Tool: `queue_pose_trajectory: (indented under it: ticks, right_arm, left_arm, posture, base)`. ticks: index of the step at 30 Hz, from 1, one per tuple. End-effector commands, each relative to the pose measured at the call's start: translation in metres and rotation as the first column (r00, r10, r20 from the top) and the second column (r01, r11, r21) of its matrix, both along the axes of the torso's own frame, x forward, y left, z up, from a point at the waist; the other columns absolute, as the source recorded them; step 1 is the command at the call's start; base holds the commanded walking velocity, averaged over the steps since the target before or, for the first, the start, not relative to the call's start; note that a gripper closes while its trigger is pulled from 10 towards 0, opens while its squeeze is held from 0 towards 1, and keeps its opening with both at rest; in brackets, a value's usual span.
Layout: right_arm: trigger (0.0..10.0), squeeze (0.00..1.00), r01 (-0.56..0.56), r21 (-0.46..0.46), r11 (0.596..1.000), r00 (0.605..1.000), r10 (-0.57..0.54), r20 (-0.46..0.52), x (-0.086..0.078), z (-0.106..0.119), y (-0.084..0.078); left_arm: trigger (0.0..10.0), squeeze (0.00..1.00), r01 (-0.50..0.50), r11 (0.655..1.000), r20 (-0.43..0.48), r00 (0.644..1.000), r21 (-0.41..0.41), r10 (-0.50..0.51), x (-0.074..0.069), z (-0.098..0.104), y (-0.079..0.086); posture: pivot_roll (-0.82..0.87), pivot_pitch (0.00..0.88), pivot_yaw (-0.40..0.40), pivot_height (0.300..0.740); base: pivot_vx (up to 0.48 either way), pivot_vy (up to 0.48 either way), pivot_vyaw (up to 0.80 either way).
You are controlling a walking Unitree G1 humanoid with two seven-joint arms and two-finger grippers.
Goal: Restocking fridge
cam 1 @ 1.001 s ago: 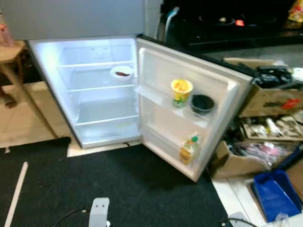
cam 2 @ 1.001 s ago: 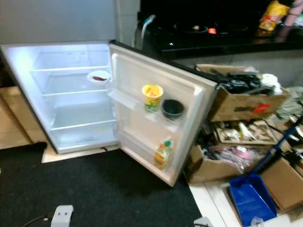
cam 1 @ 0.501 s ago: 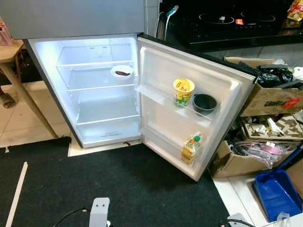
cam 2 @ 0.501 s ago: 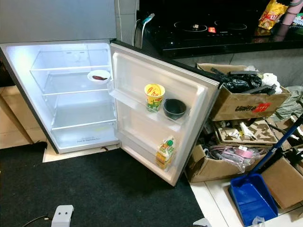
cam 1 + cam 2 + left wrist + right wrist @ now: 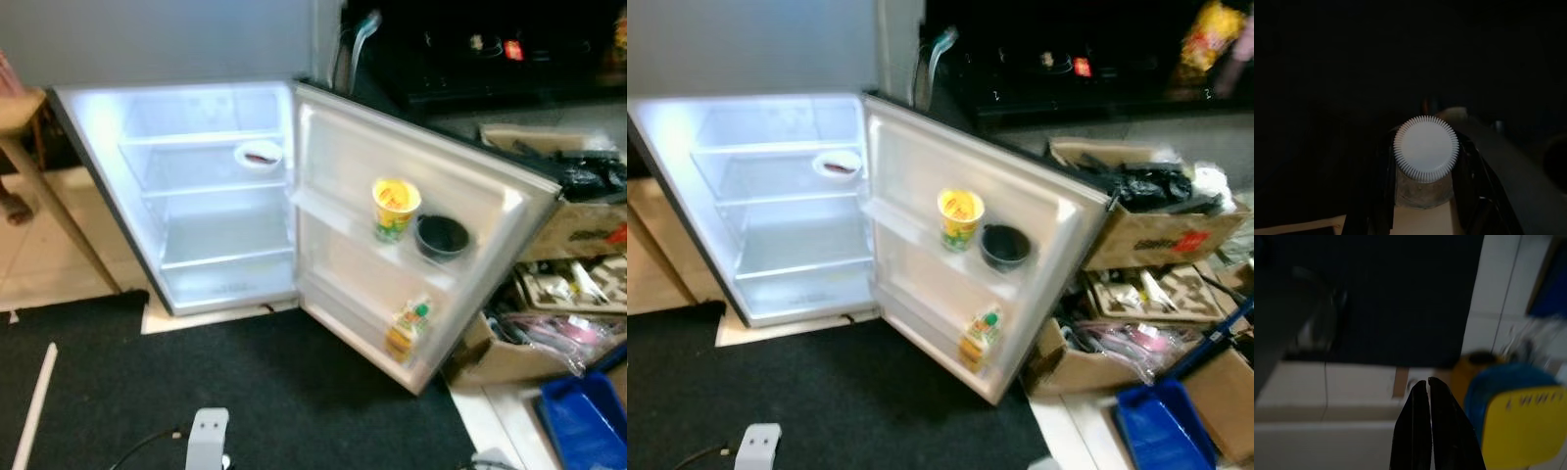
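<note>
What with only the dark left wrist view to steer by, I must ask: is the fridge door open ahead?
Observer: Yes, the white fridge door stands wide open, swung to the robot's right.
Operator: What's already on the inner shelves? I'm carrying this white ribbed-cap bottle.
Observer: A small white bowl sits on a clear glass shelf, at the end nearest the door.
Operator: And the door racks?
Observer: The upper rack holds a yellow cup beside a black bowl; a yellow carton stands in the lower one.
</note>
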State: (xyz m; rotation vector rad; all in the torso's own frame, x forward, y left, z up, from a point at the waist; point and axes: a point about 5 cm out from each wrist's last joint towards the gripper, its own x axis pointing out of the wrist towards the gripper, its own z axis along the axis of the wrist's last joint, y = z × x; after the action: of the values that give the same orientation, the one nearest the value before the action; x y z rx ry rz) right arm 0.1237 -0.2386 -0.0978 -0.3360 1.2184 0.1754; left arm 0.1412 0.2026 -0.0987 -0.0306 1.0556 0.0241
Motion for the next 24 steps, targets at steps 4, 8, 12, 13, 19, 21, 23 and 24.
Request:
queue_pose_trajectory:
  ticks: [4,8,12,13,19,21,23,24]
  right_arm:
    - [10.0,0.0,0.001,0.008,1.0,1.0,-0.001,0.001,-0.0016,-0.0009,0.0018]
    - [10.0,0.0,-0.002,0.008,1.0,1.0,0.002,0.001,-0.002,-0.001,0.002]
    - [10.0,0.0,-0.005,0.007,1.0,1.0,0.005,0.0,-0.0021,-0.0011,0.0022]
    - [10.0,0.0,-0.006,0.007,1.0,1.0,0.006,0.0,-0.002,-0.0011,0.0023]
    - [10.0,0.0,-0.008,0.008,1.0,1.0,0.008,0.002,-0.0015,-0.0011,0.003]
    - [10.0,0.0,-0.009,0.007,1.0,1.0,0.009,0.003,-0.0012,-0.0011,0.0032]
    - [10.0,0.0,-0.01,0.007,1.0,1.0,0.01,0.003,-0.0011,-0.0011,0.0033]
    - [10.0,0.0,-0.01,0.006,1.0,1.0,0.01,0.002,-0.001,-0.0011,0.0034]
  left_arm:
    - [10.0,0.0,0.015,1.0,-0.002,1.0,0.013,-0.015,0.0007,0.0006,0.0022]
    - [10.0,0.0,0.021,1.0,-0.002,1.0,0.015,-0.021,0.0008,0.0006,0.0021]
    - [10.0,0.0,0.026,1.0,-0.001,1.0,0.017,-0.026,0.0012,0.0007,0.0019]
    - [10.0,0.0,0.027,0.999,-0.001,1.0,0.017,-0.027,0.0013,0.0007,0.0019]
    - [10.0,0.0,0.032,0.999,0.0,0.999,0.017,-0.032,0.0021,0.0011,0.0018]
    - [10.0,0.0,0.034,0.999,0.001,0.999,0.017,-0.034,0.0025,0.0012,0.0017]
    - [10.0,0.0,0.036,0.999,0.003,0.999,0.016,-0.036,0.0028,0.0013,0.0016]
    - [10.0,0.0,0.034,0.999,0.007,0.999,0.011,-0.034,0.0032,0.0015,0.0014]
  posture:
    - [-0.08,0.0,-0.013,0.74]
    - [-0.08,0.0,-0.012,0.74]
    - [-0.08,0.0,-0.012,0.74]
    - [-0.08,0.0,-0.012,0.74]
    - [-0.08,0.0,-0.012,0.74]
    - [-0.08,0.0,-0.011,0.74]
    - [-0.08,0.0,-0.011,0.74]
    - [-0.08,0.0,-0.01,0.74]
  base:
    - [0.315,0.0,0.0]
    - [0.314,0.0,0.0]
    - [0.315,0.0,0.0]
    - [0.315,0.0,0.0]
    - [0.315,0.0,0.0]
    - [0.317,0.0,0.0]
    - [0.309,0.0,0.0]
    - [0.3,0.0,0.0]
